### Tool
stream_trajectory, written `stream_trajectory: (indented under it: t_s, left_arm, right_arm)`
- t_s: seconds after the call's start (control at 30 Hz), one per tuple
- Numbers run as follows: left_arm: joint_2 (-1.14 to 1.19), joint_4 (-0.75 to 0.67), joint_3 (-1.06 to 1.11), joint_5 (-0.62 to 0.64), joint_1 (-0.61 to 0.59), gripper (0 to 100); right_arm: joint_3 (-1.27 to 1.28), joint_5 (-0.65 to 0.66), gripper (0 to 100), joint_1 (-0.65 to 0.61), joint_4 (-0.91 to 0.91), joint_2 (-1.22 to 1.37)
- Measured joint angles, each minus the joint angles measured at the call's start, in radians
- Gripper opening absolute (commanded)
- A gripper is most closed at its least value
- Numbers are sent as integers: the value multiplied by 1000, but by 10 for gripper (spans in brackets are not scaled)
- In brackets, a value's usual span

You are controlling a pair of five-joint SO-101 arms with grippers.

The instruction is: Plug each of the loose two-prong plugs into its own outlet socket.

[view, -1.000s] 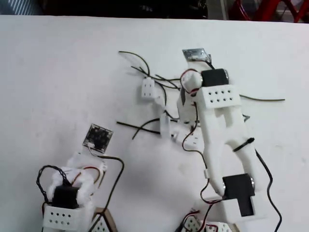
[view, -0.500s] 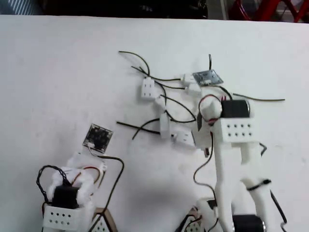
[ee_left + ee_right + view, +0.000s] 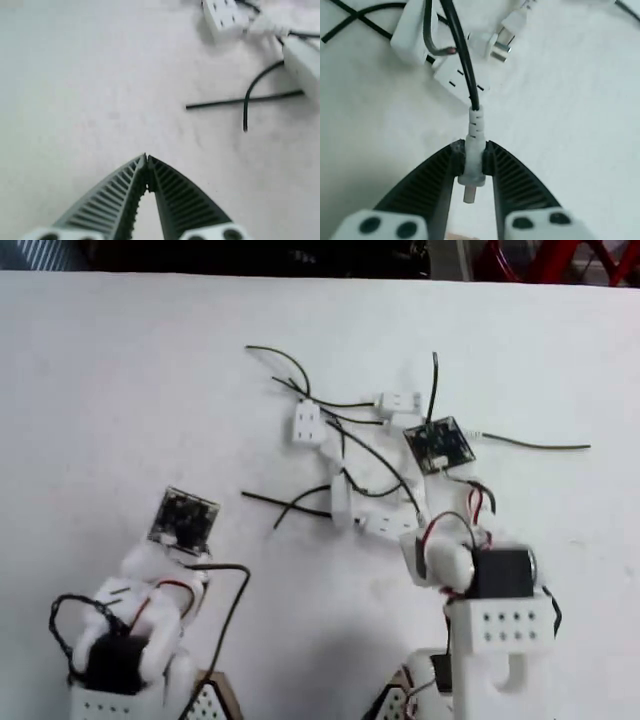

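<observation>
The right tool [image 3: 471, 146] is clamped tight on a white plug [image 3: 472, 167], gripping it just below its ribbed neck. A black cord [image 3: 462, 55] runs from the plug off into the tangle. Just past the tips, a white socket [image 3: 456, 80] lies on the bench with its slots facing up, apart from the held plug. Near it a second plug [image 3: 509, 30] lies loose with its prongs showing.

From above, the right arm sits at the lower right of the frame. The knot of cords and white pieces fills the middle, with a socket block [image 3: 307, 423] at its upper left. The left tool [image 3: 147, 161] is pinched closed on nothing, over bare bench [image 3: 75, 75]. Its arm is at the lower left, well apart from the tangle.
</observation>
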Motion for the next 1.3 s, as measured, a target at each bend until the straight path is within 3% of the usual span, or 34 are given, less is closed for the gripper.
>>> stream_trajectory:
  t_s: [0.23,0.37,0.6,0.77,1.0,1.13,1.3]
  left_arm:
    - [-12,-120,-110,0,9,28]
    - [-14,-173,-110,0,84,28]
    - [-14,-322,-110,0,239,28]
    - [-14,-394,-110,6,284,33]
    - [-14,-430,-114,183,284,173]
    - [-14,-430,-114,256,290,159]
    - [-9,-425,-141,236,399,141]
  right_arm:
    - [3,-32,17,9,-58,-199]
    - [5,-101,17,-26,-87,-275]
    - [5,-233,17,-249,-164,-385]
    - [5,-276,17,-450,-178,-451]
    - [5,-293,17,-683,-178,-502]
    - [21,-293,17,-746,-178,-502]
    - [118,-293,16,-799,-219,-502]
